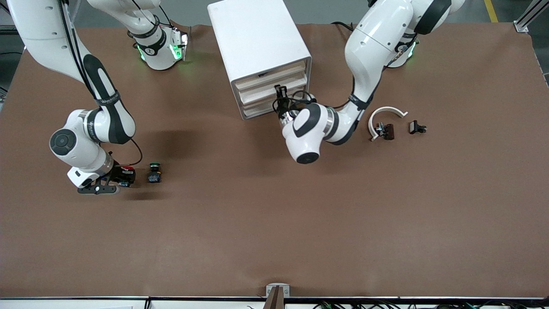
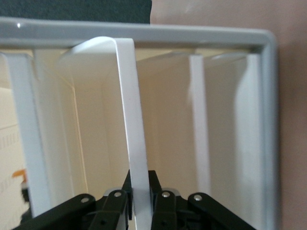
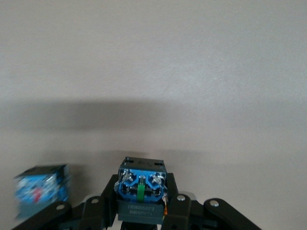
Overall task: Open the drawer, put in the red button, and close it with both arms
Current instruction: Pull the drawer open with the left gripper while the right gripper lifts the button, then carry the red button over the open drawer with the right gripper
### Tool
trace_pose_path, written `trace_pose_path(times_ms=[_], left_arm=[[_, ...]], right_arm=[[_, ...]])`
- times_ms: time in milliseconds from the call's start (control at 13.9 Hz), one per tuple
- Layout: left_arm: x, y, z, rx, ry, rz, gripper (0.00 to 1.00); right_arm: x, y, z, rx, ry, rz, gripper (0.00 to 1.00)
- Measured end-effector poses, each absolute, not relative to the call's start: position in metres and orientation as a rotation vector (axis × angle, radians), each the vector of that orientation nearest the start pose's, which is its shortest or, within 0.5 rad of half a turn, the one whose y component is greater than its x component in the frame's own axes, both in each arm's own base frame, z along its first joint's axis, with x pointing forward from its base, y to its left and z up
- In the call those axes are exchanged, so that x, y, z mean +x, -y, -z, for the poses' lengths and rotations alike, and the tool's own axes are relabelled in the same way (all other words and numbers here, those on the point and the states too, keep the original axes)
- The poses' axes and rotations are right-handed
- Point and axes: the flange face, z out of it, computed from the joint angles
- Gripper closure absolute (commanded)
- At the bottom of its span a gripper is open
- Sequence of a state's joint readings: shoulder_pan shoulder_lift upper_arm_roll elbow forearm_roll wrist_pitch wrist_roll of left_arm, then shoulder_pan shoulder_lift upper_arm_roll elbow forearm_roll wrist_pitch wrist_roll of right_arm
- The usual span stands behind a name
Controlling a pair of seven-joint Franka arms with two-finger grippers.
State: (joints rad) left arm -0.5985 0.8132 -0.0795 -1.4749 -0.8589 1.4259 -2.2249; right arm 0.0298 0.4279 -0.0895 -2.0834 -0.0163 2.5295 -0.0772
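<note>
Overhead, from the front view, the white cabinet [image 1: 259, 51] stands at the middle of the worktop's edge where the arm bases are. The left gripper [image 1: 281, 96] is at the cabinet's front, level with the drawer [image 1: 274, 80], second from the top. The right gripper [image 1: 112, 178] is low at the right arm's end of the table, with the red button [image 1: 127, 170] in it — the green-capped button [image 1: 154, 173] stands just beside, toward the table's middle. A white curved piece [image 1: 384, 116] and two small dark parts lie toward the left arm's end.

Next, the left wrist view: the left gripper [image 2: 142, 201] has its fingers closed tight on a thin white handle lip [image 2: 129, 110] of a drawer front.

Lastly, the right wrist view — the right gripper [image 3: 141, 206] has closed on the red button's [image 3: 141, 184] blue base block, and a blurred blue block [image 3: 41, 188] stands beside it on the brown table.
</note>
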Motion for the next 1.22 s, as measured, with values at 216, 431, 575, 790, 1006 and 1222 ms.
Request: trace_pose_path(times_ms=[216, 431, 575, 790, 1006, 1222], left_arm=[[0.485, 0.434, -0.211, -1.303, 1.797, -1.24, 0.95], [0.5, 0.426, -0.216, -1.319, 1.831, -1.242, 0.82], [0.513, 0.419, -0.217, -1.346, 1.856, -1.257, 0.75], [0.537, 0.399, -0.218, -1.379, 1.902, -1.29, 0.0], [0.552, 0.386, -0.22, -1.419, 1.938, -1.299, 0.0], [0.576, 0.366, -0.233, -1.486, 1.975, -1.317, 0.0]], right_arm=[[0.581, -0.008, -0.276, -3.178, -0.007, -0.102, 0.89], [0.569, -0.065, -0.336, -3.183, -0.168, -0.245, 0.89], [0.566, -0.107, -0.373, -3.194, -0.289, -0.314, 0.89], [0.55, -0.198, -0.412, -3.202, -0.534, -0.326, 0.89], [0.513, -0.3, -0.434, -3.168, -0.773, -0.244, 0.89], [0.479, -0.377, -0.443, -3.059, -0.967, -0.236, 0.88]])
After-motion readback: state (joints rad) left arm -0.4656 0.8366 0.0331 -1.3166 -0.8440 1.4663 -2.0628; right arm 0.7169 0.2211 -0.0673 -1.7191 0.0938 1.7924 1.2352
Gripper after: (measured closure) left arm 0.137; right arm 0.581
